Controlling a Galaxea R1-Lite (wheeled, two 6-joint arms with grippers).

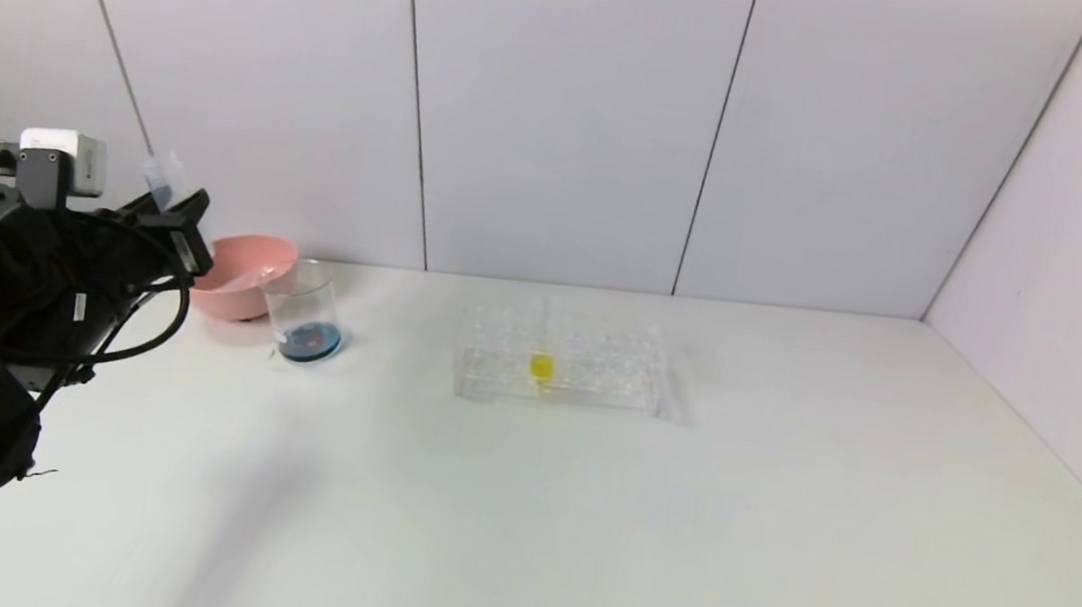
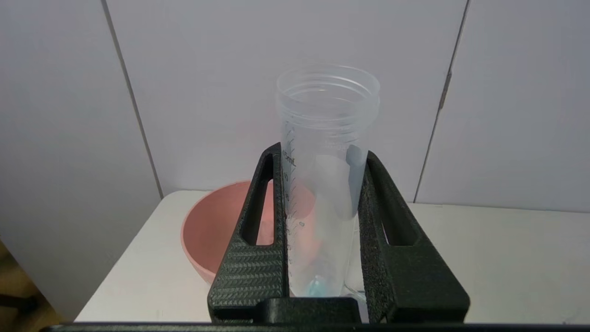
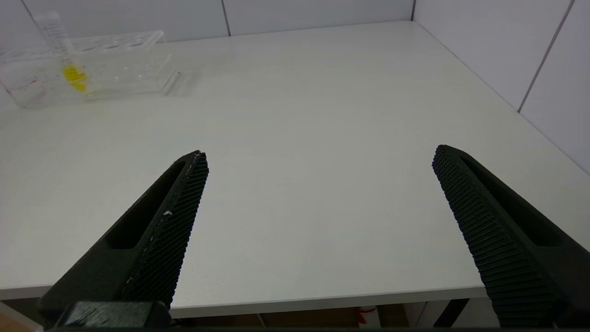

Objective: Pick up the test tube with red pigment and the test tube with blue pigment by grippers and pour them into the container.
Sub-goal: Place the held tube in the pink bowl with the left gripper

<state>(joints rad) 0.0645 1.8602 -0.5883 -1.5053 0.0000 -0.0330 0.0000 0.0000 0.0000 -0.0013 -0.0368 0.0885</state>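
My left gripper (image 1: 178,213) is raised at the far left, above and left of the container (image 1: 304,311), a clear glass beaker with dark blue liquid in its bottom. It is shut on the test tube with blue pigment (image 1: 162,175). In the left wrist view the gripper (image 2: 322,152) clamps this tube (image 2: 328,115) upright, mouth up. The tube is almost empty, with a blue trace at its bottom. The test tube with red pigment is not clearly in view. My right gripper (image 3: 320,154) is open and empty over the table's front edge, outside the head view.
A pink bowl (image 1: 247,275) stands behind the beaker by the wall; it also shows in the left wrist view (image 2: 212,230). A clear tube rack (image 1: 560,361) with a yellow-liquid tube (image 1: 541,367) sits mid-table, seen too in the right wrist view (image 3: 115,64).
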